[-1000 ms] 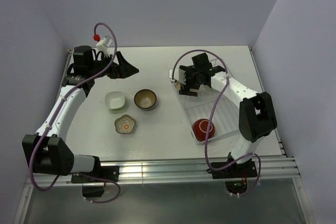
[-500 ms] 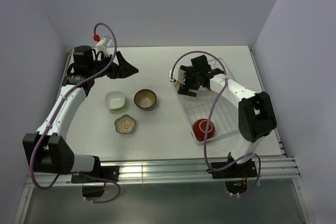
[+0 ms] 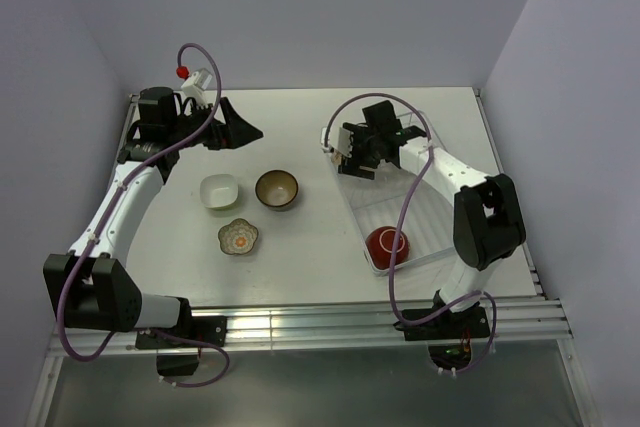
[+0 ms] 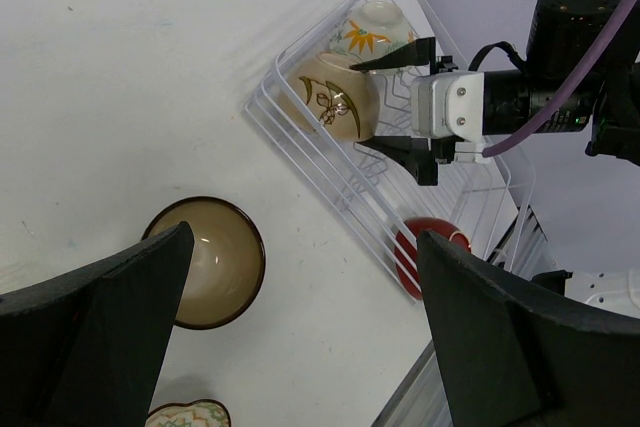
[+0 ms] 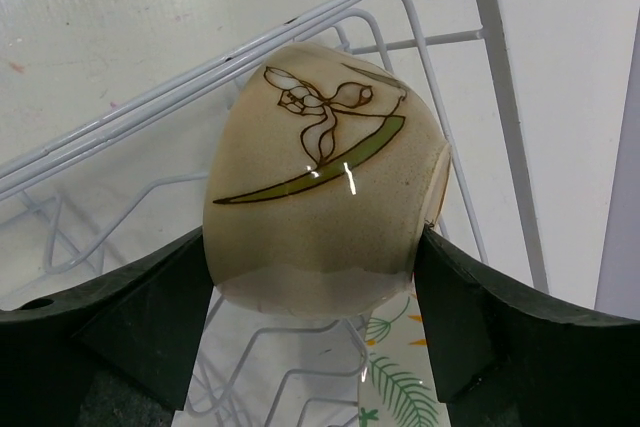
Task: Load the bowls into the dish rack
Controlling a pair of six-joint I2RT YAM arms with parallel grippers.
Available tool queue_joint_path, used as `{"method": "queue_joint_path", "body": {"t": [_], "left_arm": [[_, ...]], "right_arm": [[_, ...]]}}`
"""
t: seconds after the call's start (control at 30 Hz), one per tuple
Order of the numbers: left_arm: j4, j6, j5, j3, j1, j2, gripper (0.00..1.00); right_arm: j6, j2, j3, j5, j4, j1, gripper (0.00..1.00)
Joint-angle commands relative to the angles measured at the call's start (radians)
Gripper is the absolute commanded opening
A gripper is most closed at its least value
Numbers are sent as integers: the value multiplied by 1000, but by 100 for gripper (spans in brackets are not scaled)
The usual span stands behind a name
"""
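The white wire dish rack (image 3: 432,229) lies on the right of the table. My right gripper (image 3: 340,155) is at its far left corner, shut on the yellow-green bowl (image 5: 320,187), which is tipped on its side over the wires with a finger against each side. A cream bowl with orange flowers (image 4: 372,29) stands in the rack just behind it. The red bowl (image 3: 386,243) sits at the rack's near end. The white squarish bowl (image 3: 219,190), dark brown bowl (image 3: 276,188) and flower-shaped bowl (image 3: 239,237) rest on the table. My left gripper (image 3: 245,127) hovers open beyond them, holding nothing.
The table's raised edges run along the left and right sides, and a metal rail (image 3: 330,322) crosses the front by the arm bases. The right arm's purple cable (image 3: 400,237) loops over the rack.
The right gripper's fingers have drawn in against the yellow-green bowl and the wrist has edged slightly toward the rack's far corner. The left arm has not moved.
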Motion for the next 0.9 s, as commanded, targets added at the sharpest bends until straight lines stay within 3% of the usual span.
{"method": "queue_joint_path", "body": {"t": [0.0,0.13,0.87], "left_arm": [[36,0,24,4,6,-13,100],[33,0,23,5,6,-14,99],[41,5,27,10,10,-13,100]], "right_arm": [[-6,23,68,18,-31,6,22],[-24,31,87,33,-34,6,0],[-126,48,173,47,-48,-5,0]]}}
